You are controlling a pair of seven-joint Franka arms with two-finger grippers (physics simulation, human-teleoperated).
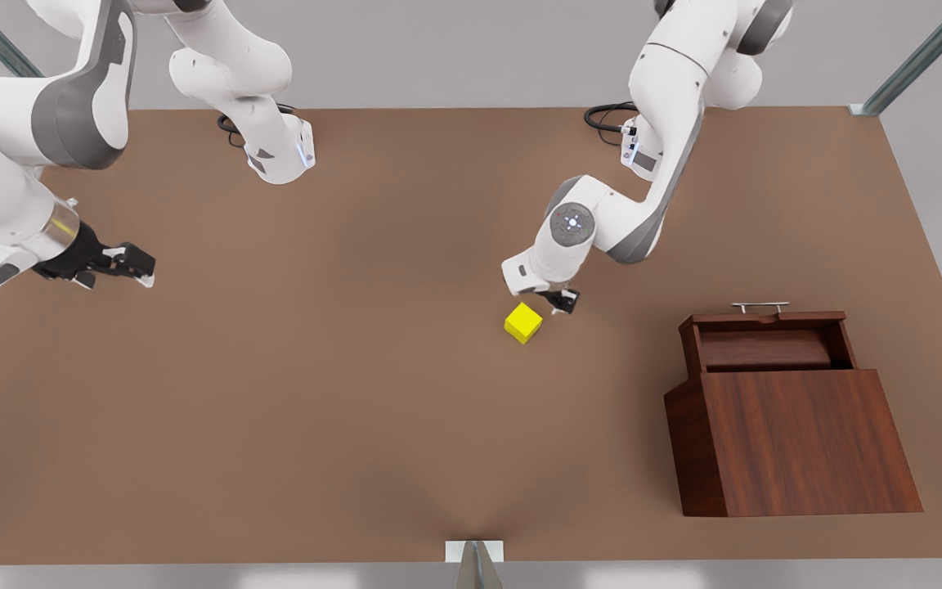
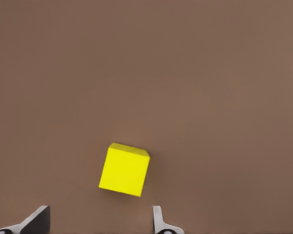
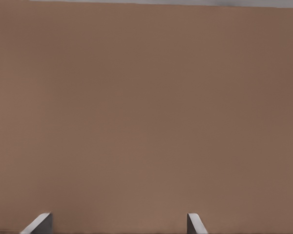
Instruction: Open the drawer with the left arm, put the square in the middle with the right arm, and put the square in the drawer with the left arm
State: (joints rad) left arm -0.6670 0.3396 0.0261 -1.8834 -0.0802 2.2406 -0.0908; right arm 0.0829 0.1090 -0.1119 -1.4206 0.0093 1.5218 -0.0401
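One brown tabletop carried the wooden cabinet at the front view's right, its drawer pulled out with the silver handle at its far edge. Left tool hung near mid-table with fingers spread apart, just beside the yellow square, which sat on the tabletop untouched. Right tool waited well apart at the front view's left, fingers also spread, gripping nothing.

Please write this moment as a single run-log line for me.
drawer: open | square: on table middle, free | left hand: open, beside square | right hand: open, waiting at the front view's left
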